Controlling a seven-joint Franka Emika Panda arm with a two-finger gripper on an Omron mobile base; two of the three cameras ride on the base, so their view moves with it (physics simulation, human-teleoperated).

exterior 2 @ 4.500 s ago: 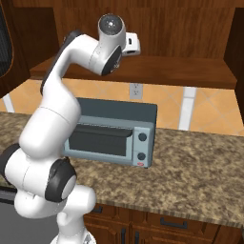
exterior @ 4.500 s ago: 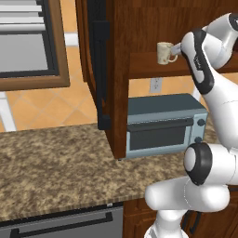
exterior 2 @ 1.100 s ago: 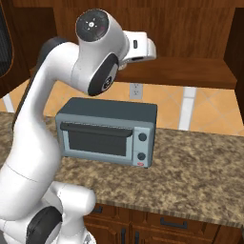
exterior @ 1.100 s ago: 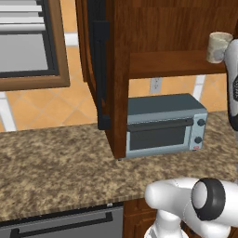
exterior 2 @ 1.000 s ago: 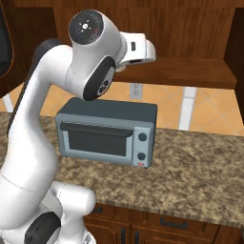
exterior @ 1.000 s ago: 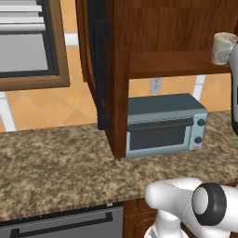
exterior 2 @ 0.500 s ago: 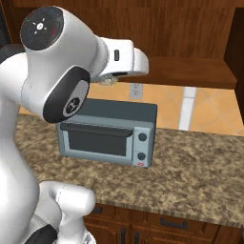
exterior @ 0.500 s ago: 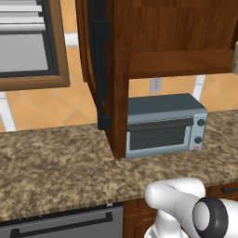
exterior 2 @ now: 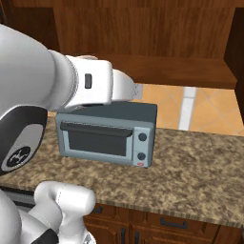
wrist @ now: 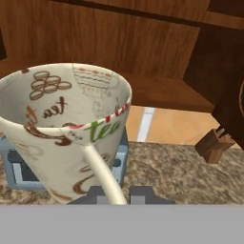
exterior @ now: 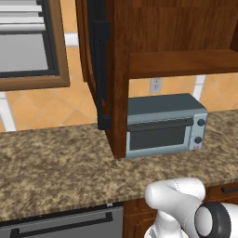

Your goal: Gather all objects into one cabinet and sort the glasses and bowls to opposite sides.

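Observation:
A cream mug (wrist: 62, 133), one of the glasses, printed with brown tea drawings, looms close in the hand view. My gripper (wrist: 117, 196) is shut on its pale loop handle, which runs down between the two dark fingertips (wrist: 97, 194). The mug hangs in the air, tilted, in front of the dark reddish-brown cabinet's shelf board (wrist: 162, 93). The same cabinet stands open in the left base view, its shelf (exterior: 181, 62) bare and its door swung out with a long black bar handle (exterior: 100, 69). The bowls are out of view.
A blue-grey toaster oven (exterior: 165, 128) stands on the speckled granite counter (exterior: 56, 172) under the cabinet. My white arm (exterior 2: 90, 88) crosses in front of the oven (exterior 2: 107, 136). A wooden knife block (wrist: 214, 143) sits at the counter's right end.
The arm has swung away from shelf height, out of the left base view and down toward the right base camera. The mug stays in the gripper.

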